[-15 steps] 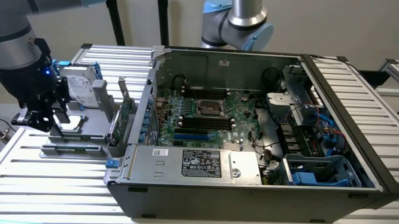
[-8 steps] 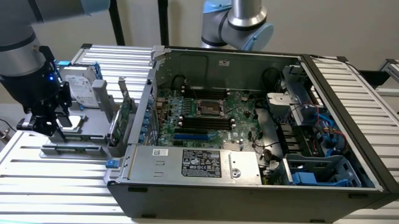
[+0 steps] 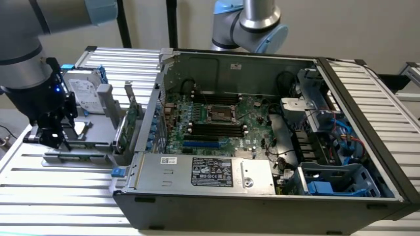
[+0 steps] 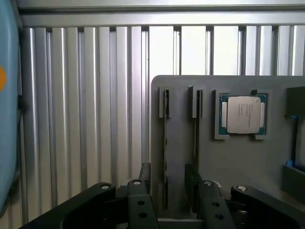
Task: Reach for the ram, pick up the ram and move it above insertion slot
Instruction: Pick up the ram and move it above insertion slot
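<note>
1. The gripper (image 4: 167,193) is part open and holds nothing. Its two dark fingers (image 4: 143,183) stand either side of one narrow groove, which we judge to be the pose for closing across the stick's flat faces.
2. The ram (image 4: 165,143) stands on its long edge in that groove, seen edge-on as a thin dark line running between the fingers. We cannot tell whether either finger touches it. In the exterior view it is the low green strip (image 3: 77,156) just under the gripper (image 3: 56,141).
3. The grey holder (image 4: 224,162) keeps the ram upright, so both flat faces are free to pinch. A second groove runs just beside the first.
4. A processor (image 4: 243,114) sits in a recess of the same holder, apart from the grooves.
5. A hard drive (image 3: 82,93) and a taller green card (image 3: 131,118) also stand on the holder, towards the computer case (image 3: 262,206).
6. The case lies open on the slatted worktop (image 3: 59,196). The insertion slots (image 3: 215,129) are well apart from the gripper, towards the exterior view's right.
7. Status: reach about done, pick-up not yet made.
</note>
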Controlling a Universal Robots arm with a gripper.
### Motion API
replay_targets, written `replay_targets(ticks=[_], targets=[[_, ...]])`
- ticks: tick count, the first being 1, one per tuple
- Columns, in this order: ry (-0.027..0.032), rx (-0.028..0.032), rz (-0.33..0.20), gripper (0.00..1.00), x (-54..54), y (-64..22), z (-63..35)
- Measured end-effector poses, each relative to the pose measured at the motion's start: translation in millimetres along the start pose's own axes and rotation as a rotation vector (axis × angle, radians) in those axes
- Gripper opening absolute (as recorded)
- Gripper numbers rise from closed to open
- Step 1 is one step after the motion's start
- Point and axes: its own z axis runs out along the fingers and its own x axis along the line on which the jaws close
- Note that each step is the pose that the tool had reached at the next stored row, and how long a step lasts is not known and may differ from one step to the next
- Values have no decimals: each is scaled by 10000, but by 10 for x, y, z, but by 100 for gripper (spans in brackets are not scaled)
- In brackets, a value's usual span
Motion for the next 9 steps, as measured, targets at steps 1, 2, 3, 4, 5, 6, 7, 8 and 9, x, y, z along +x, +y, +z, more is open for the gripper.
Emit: replay_targets(ticks=[1, 2, 3, 4, 5, 6, 7, 8, 9], targets=[[0, 1, -22, 42, 2, -1, 18], [1, 1, -45, 42, 4, -1, 37], [3, 1, -66, 42, 6, -2, 55], [3, 1, -85, 42, 9, -2, 74], [3, 2, -103, 42, 11, -3, 92], [4, 2, -120, 42, 14, -4, 110], [4, 3, -137, 42, 16, -4, 128], [5, 3, -152, 42, 19, -5, 145], [5, 3, -167, 42, 21, -5, 164]])
